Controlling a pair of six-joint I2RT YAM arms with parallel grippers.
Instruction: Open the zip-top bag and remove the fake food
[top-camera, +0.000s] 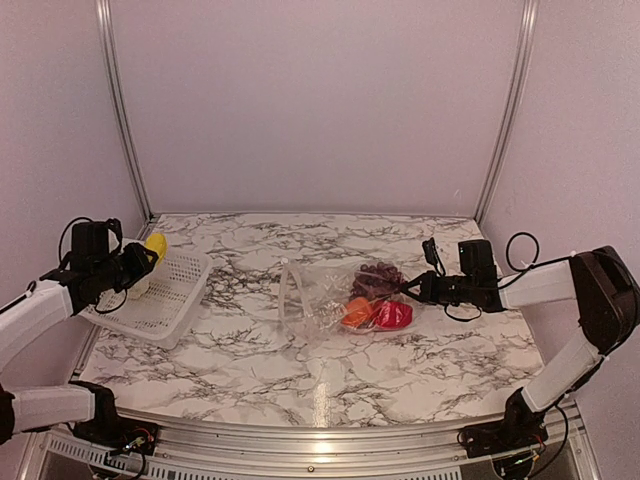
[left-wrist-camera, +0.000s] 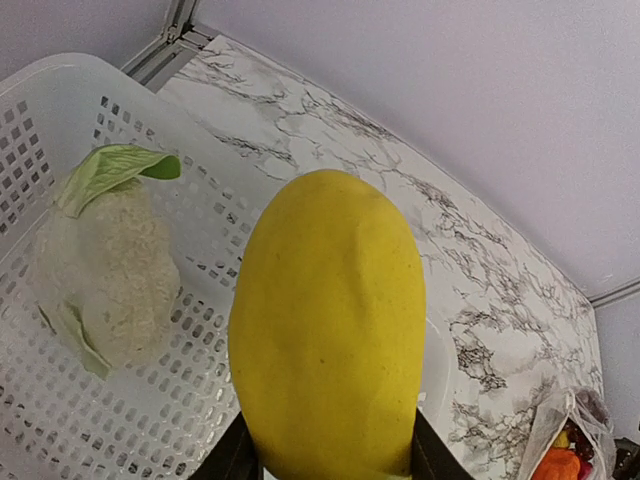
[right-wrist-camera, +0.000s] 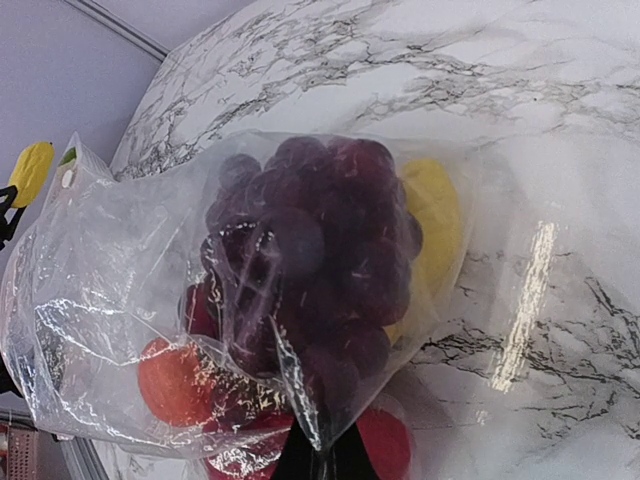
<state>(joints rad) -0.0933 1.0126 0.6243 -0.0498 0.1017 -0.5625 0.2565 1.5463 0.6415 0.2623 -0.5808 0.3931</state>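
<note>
The left gripper (top-camera: 143, 263) is reaching over the left rim of the white mesh basket (top-camera: 165, 305) at the left edge of the top view, its fingers closing from both sides on a smooth yellow fruit (left-wrist-camera: 330, 320) and holding it up over the basket's floor. A white cauliflower (left-wrist-camera: 105, 270) with pale green leaves is lying on its side inside the basket, to the left of the held fruit in the left wrist view. The zip-top bag (top-camera: 310, 300) is lying crumpled at the middle of the marble table (top-camera: 250, 370), its mouth gaping toward the left. Inside it a dark purple grape bunch (right-wrist-camera: 310, 270) is resting at the far right, with an orange piece (top-camera: 356, 312) and a red piece (top-camera: 394, 315) side by side below it and a second yellow piece (right-wrist-camera: 435, 215) showing behind the grapes. The right gripper (top-camera: 412, 290) is lying low at the bag's right end, its fingers pinching together on a fold of the clear plastic
</note>
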